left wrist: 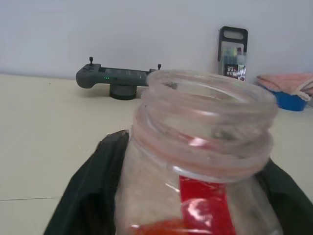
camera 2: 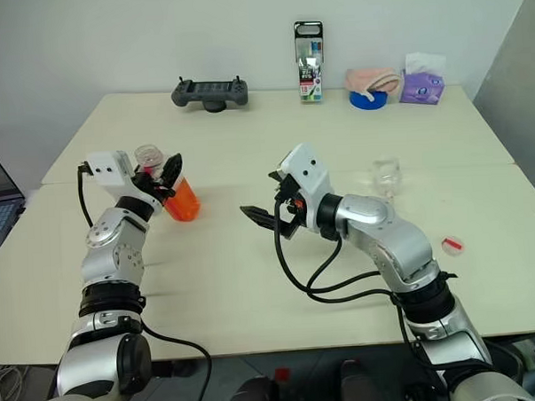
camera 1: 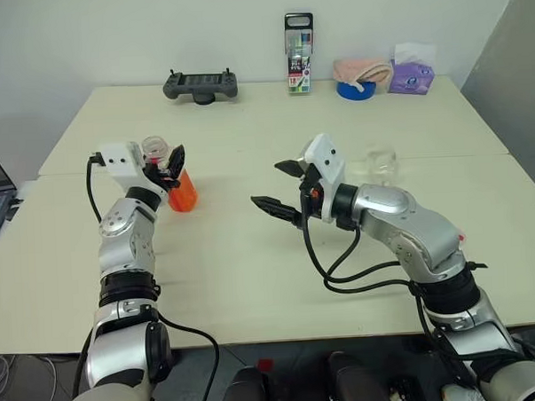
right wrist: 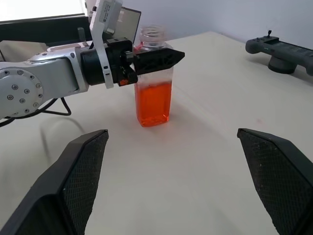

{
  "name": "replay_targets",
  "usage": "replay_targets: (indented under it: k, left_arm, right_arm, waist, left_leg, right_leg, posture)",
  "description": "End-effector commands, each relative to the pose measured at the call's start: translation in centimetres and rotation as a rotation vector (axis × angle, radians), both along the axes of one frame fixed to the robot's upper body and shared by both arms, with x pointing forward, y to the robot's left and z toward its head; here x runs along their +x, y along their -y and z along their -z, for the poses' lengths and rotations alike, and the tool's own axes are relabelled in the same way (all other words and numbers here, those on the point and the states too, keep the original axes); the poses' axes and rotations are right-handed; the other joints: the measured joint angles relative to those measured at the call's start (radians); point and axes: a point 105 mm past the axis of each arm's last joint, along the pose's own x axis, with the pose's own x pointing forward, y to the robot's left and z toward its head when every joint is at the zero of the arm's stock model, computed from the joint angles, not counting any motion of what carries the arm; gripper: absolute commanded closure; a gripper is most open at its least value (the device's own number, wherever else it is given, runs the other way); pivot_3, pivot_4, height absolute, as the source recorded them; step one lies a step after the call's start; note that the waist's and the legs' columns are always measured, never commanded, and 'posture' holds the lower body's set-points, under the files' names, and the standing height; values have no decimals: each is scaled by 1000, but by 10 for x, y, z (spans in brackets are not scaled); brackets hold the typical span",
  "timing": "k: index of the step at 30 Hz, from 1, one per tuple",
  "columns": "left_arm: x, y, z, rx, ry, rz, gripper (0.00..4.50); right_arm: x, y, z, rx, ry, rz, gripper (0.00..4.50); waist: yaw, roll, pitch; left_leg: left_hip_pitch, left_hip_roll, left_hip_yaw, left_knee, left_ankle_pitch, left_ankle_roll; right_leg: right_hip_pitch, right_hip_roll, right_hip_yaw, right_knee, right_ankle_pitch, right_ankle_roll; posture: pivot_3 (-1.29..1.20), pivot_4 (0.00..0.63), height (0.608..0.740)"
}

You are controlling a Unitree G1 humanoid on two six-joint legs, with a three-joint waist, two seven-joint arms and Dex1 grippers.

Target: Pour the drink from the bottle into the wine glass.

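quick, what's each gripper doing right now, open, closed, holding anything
Left gripper: opening around the uncapped bottle standing on the table.
Right gripper: open, holding nothing.

My left gripper (camera 1: 170,166) hides the bottle's (camera 1: 180,188) middle (my wrist view cuts off its base).
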Motion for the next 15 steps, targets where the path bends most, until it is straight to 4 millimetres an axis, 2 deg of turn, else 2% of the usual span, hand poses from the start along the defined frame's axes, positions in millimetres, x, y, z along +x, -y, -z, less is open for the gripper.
replay_targets:
  k: [1,2,3,11,15]
  left_arm:
    - [-3,-3,-6,12,30,-9,461]
    - [-4,-3,-5,13,29,-9,145]
    - [-5,-4,-4,15,25,-12,41]
    - [-12,-7,-1,42,4,-28,41]
    - [-20,-5,0,52,-1,-25,41]
  right_arm:
    - [-3,3,-12,22,52,0,0]
    - [-4,3,-12,22,52,2,0]
    - [-3,4,-11,21,50,5,0]
    - [2,10,-8,12,45,23,0]
    - [8,21,-9,10,43,56,0]
  waist:
    - [-2,0,0]
    - [-3,0,0]
    - [-4,0,0]
    - [-4,0,0]
    - [-4,0,0]
  left_leg:
    - [0,0,0,0,0,0]
    - [0,0,0,0,0,0]
    - [0,0,0,1,0,0]
    - [0,0,1,1,0,0]
    - [0,0,1,1,0,0]
  right_leg:
    - [0,0,0,0,0,0]
    - [0,0,0,0,0,-1]
    - [0,0,1,0,0,-1]
    - [0,0,1,0,1,-1]
    - [0,0,1,0,1,-1]
  posture:
    - [0,150,740]
    - [0,150,740]
    - [0,150,740]
    - [0,150,740]
    - [0,150,740]
